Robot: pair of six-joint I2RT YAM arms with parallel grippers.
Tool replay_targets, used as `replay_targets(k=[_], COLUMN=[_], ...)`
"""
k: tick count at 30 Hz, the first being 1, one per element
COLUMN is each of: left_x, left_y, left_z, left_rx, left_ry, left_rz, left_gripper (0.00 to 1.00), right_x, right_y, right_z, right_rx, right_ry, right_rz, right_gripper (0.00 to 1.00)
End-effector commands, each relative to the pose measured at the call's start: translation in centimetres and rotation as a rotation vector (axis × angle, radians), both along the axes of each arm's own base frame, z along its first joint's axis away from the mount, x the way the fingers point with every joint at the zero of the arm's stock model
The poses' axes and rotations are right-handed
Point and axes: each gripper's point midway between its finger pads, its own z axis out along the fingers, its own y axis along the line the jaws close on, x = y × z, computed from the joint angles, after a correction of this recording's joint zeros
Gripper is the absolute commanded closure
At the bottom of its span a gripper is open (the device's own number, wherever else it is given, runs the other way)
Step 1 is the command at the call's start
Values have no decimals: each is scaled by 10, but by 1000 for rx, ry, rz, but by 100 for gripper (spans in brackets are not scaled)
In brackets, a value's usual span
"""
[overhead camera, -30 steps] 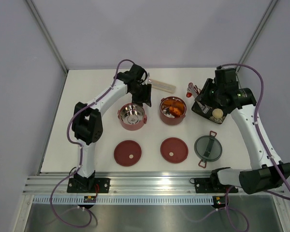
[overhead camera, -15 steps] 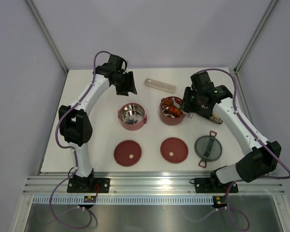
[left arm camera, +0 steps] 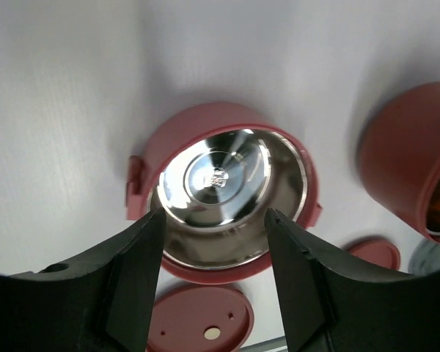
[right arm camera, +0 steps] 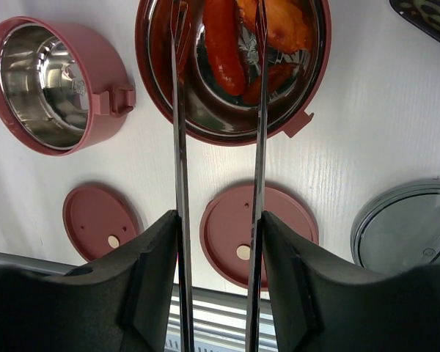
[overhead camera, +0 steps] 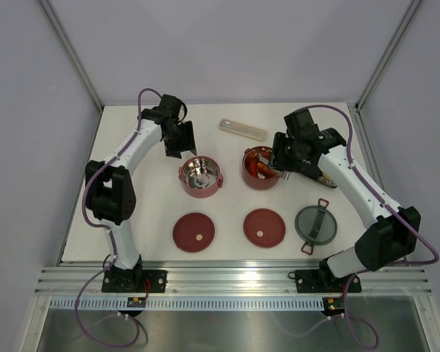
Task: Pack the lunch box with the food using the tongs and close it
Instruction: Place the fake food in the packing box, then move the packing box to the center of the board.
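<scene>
Swinging in from the table's right side, the right gripper (right arm camera: 218,235) now holds the tongs (right arm camera: 179,147), arms spread, over the food (right arm camera: 224,51) in the right bowl (right arm camera: 308,103), which suggests a piece was just dropped. The left gripper (left arm camera: 214,220) gapes above the empty bowl (left arm camera: 205,117).

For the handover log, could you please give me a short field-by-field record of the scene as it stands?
left gripper: open, empty, near the empty bowl, not touching it
right gripper: half open, holding the tongs
tongs: arms spread, reaching over the filled bowl
food: orange pieces inside the filled bowl
disc lids: two, flat on the table, off the bowls
grey top lid: on the table, right of the disc lids
</scene>
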Motion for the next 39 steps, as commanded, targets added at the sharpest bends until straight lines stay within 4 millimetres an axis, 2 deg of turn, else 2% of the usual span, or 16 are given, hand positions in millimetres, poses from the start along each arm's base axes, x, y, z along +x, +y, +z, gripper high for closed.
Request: replay_targets(k=[1,2,4,5,6,8,12,15,19,23,24,26,27,31,35,39], left_x=[-5,-9,-16,-12,-22,-28,-49,-55,-64,-58,-57,-50,-47,-38,-31,-26], left_y=[35,47,60,75,82,95,99,94,93,66,60,42,36,12,6,13], left_z=[7,-4,3,2,-10,-13,-42,-52,-74,-82,-86,-79,-77,-76,-66,-53], left_rx=[84,105,91,109,118,131,145,109,121,76,80,76,79,83,77,116], left_ry=[-32,-19,-39,-62,-28,-21,58,70,95,91,98,73,63,47,27,-14], left_rz=[102,136,207,260,288,328,340,349,356,292,276,234,222,164,150,149], left_gripper=[40,40,42,43,47,51,58,64,72,76,76,76,76,76,76,76], right_x=[7,7,8,8,9,13,19,22,23,22,23,18,17,5,-4,-9], right_y=[2,1,1,1,1,-7,-20,-29,-56,-89,-105,-124,-141,-173,-185,-199], right_z=[19,20,23,27,32,44,62,69,75,73,73,67,63,46,26,9], right_rx=[8,6,4,8,15,-5,-33,-52,-133,-181,-189,-195,-199,-243,-250,-251], right_ry=[-84,-88,-97,-107,-122,-174,-247,-279,-303,-274,-268,-244,-224,-161,-110,-66], right_rz=[2,1,3,3,3,-33,-99,-149,-251,-314,-348,-380,-411,-474,-501,-538], right_gripper=[46,46,48,54,57,64,78,82,87,88,88,86,85,78,69,59])
